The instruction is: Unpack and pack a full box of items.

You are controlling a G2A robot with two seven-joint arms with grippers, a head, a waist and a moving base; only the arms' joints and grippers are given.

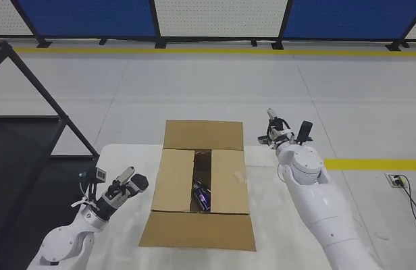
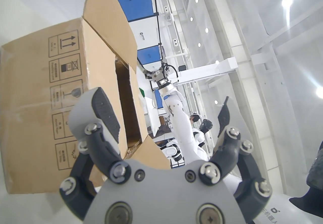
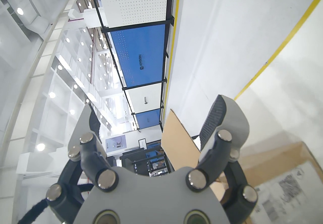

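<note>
Top view: the cardboard box point(image 1: 173, 182) stands in the middle of the tabletop point(image 1: 123, 156), between my two arms. Its far flap point(image 1: 203, 134) and near flap point(image 1: 198, 231) are folded outward. The two side flaps lie over the top, apart from each other, leaving a narrow slot that runs from my side toward the far edge. A dark packaged item point(image 1: 202, 195) shows through the near end of that slot; I cannot tell what lies beneath it.

Left jaws: spread open, holding nothing, beside the box's left wall and pointing toward it, roughly level with the near half of the slot. Right jaws: likewise open and empty, off the box's far right corner and apart from the cardboard.

Assessment: unpacking has not visibly begun, since nothing lies on the tabletop outside the box. The slot's long axis runs away from me, so entry must come from above and along that line, or a side flap must first be turned back. The left jaws are judged nearer to the visible item. Risk: a finger catching a flap edge on entry.
</note>
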